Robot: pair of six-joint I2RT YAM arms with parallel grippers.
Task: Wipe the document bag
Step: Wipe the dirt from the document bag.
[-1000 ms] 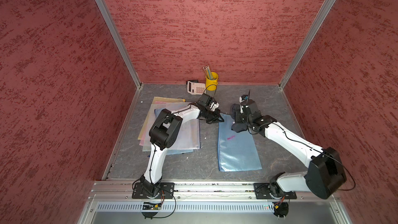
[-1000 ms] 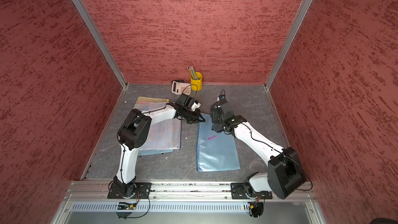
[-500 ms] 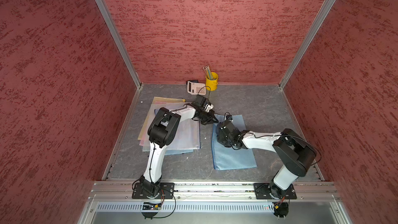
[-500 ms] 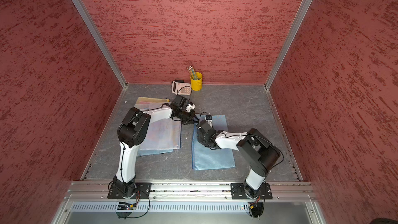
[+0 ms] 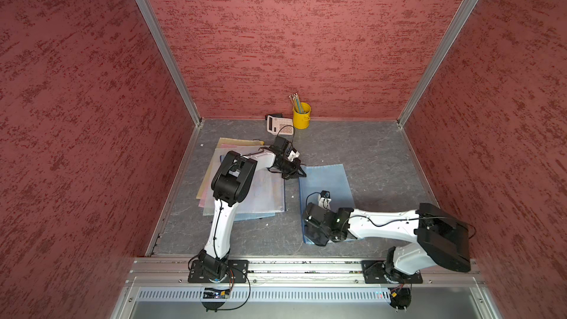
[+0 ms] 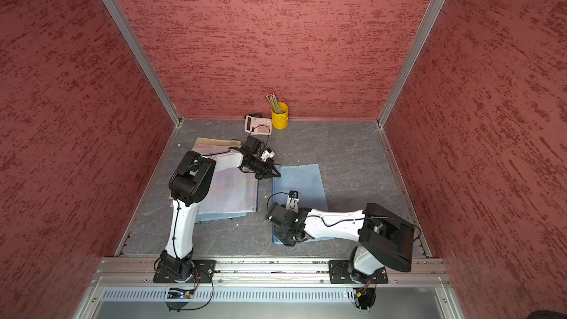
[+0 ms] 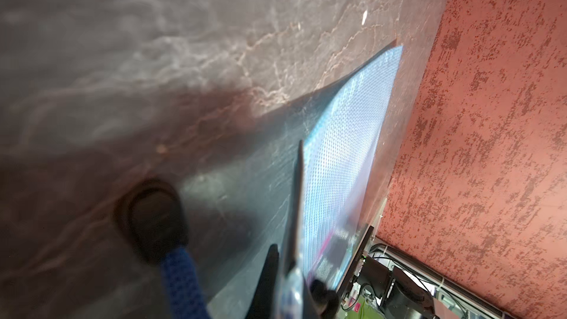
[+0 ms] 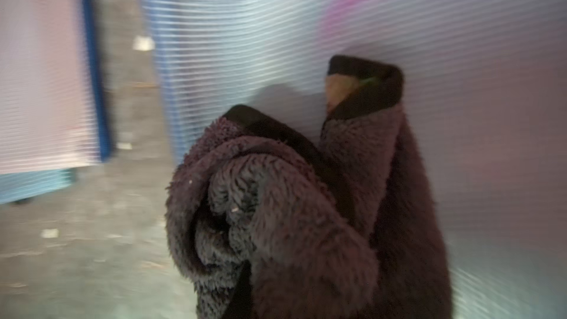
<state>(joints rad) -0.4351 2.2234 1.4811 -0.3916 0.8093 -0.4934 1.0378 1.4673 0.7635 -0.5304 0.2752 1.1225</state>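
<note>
- Swept nearward since a second ago, my right claw (image 5: 317, 236) is pressing the near left corner of the document bag (image 5: 326, 182), clamped on the dark cloth (image 8: 291, 204).
- Overrunning that edge, the cloth could be snagging and curling it.
- Lying on the table (image 5: 377, 148), the document bag is running its long axis near-to-far, one short end facing the back wall.
- My left claw (image 5: 299, 174) is pinching shut on its far left corner; slipping there would be letting it slide.

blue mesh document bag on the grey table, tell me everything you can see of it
The translucent blue mesh-patterned plastic document bag lies on the grey table. The left gripper pinches its far corner, and that edge looks raised; the right gripper presses a dark fluffy cloth on its near end.
</note>
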